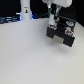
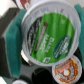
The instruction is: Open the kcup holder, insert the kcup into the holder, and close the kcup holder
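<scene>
The kcup holder (image 1: 60, 34) is a black boxy unit on the white table at the exterior view's right. Its drawer looks pulled out toward the front, though the picture is blurry. My gripper (image 1: 52, 22) hangs just above the holder's rear left part. In the wrist view the kcup (image 2: 47, 32), white with a green top, fills the frame between my teal finger pads (image 2: 10, 42). It appears to be held over the black drawer inside (image 2: 25, 72). A second pod with an orange-brown lid (image 2: 68, 70) lies in the drawer below it.
A taller white bottle-like object stands at the back on the exterior view's left. Dark clutter runs along the far table edge (image 1: 10, 19). The white table (image 1: 30, 55) spreads toward the front.
</scene>
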